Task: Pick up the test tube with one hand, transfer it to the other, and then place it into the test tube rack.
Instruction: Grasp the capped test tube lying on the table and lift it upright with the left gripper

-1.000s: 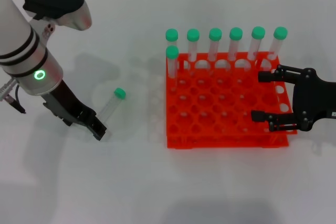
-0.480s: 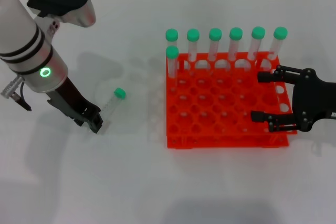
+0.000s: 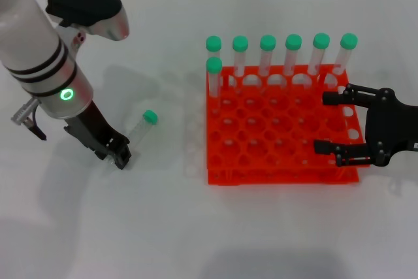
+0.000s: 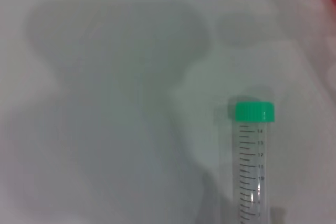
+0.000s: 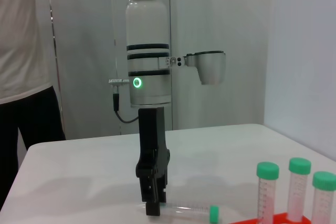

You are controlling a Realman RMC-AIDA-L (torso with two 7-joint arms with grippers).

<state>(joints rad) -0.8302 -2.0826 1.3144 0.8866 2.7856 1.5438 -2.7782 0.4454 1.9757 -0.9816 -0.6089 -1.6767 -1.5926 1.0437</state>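
the left gripper [image 3: 119,157], fingers partly open and closing, sits at the clear green-capped plastic test tube's [image 3: 140,129] base; open, straddle mid-body, then close.

Printed graduation scale on the test tube [image 4: 253,169] lying on the table: black tick marks running down the clear wall below the green cap [image 4: 254,112], with numerals beside them; "14", "13" and "12" legible nearest the cap, lower figures too faint to read. No other text, label or brand legible
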